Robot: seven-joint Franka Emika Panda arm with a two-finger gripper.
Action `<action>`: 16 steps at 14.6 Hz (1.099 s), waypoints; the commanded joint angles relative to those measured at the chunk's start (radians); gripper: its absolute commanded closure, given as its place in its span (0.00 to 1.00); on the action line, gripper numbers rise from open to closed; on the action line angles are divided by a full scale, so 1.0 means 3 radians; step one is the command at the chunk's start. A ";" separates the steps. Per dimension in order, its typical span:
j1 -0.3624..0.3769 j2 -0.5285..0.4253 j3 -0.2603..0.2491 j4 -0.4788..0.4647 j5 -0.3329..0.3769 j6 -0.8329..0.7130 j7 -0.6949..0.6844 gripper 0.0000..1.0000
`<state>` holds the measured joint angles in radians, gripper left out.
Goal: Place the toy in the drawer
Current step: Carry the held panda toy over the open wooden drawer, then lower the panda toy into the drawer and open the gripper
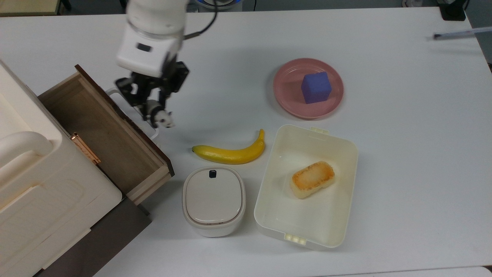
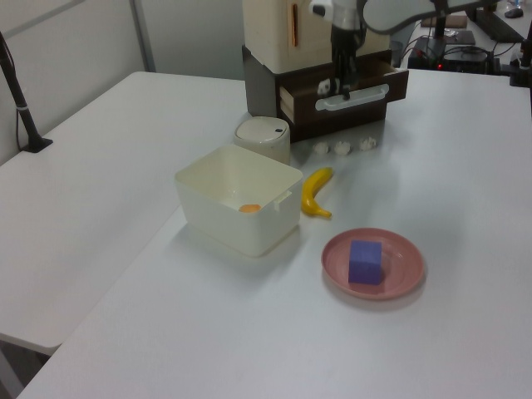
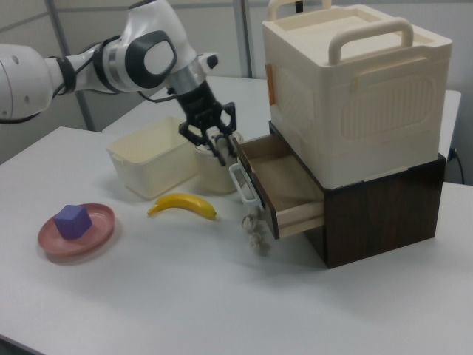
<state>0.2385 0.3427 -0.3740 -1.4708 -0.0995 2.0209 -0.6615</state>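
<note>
In the top view, the gripper (image 1: 155,111) is seen closed on the toy (image 1: 163,119), which is held in the air over the white loop handle (image 1: 132,111) of the drawer (image 1: 103,134); the drawer stands pulled out, and nothing can be made out on its brown bottom; a blue-purple cube (image 1: 316,87) is carried on the pink plate (image 1: 286,94); a browned bread-like piece (image 1: 312,179) is held in the cream bin (image 1: 269,207); a banana (image 1: 230,153) lies on the table (image 1: 403,154) between the handle and the bin, and a lidded cream container (image 1: 213,200) stands just beside the bin.

In the left view, the gripper (image 2: 341,81) is seen in front of the dark drawer front (image 2: 366,96), above its handle; the cube (image 2: 365,262) is shown on the plate (image 2: 407,278); an orange-topped piece (image 2: 248,208) is seen inside the bin (image 2: 241,224).

In the right view, the gripper (image 3: 218,144) is held just beside the drawer's (image 3: 284,188) handle end, clear of the table; the drawer's inside is seen bare where it shows; a cream box with handles (image 3: 355,89) is stacked on the dark cabinet (image 3: 377,214).
</note>
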 commanded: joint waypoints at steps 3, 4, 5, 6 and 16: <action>-0.0063 0.0044 -0.0257 -0.0011 0.0137 0.0503 -0.0137 0.93; -0.0104 0.0084 -0.0272 -0.0021 0.0137 0.0610 -0.0137 0.93; -0.0150 0.0120 -0.0292 -0.0037 0.0137 0.0713 -0.0137 0.93; -0.0227 0.0171 -0.0292 -0.0037 0.0142 0.0800 -0.0137 0.93; -0.0309 0.0330 -0.0292 -0.0108 0.0153 0.0969 -0.0060 0.19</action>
<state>0.1343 0.4581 -0.4510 -1.4797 -0.0774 2.2874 -0.6816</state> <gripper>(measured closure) 0.590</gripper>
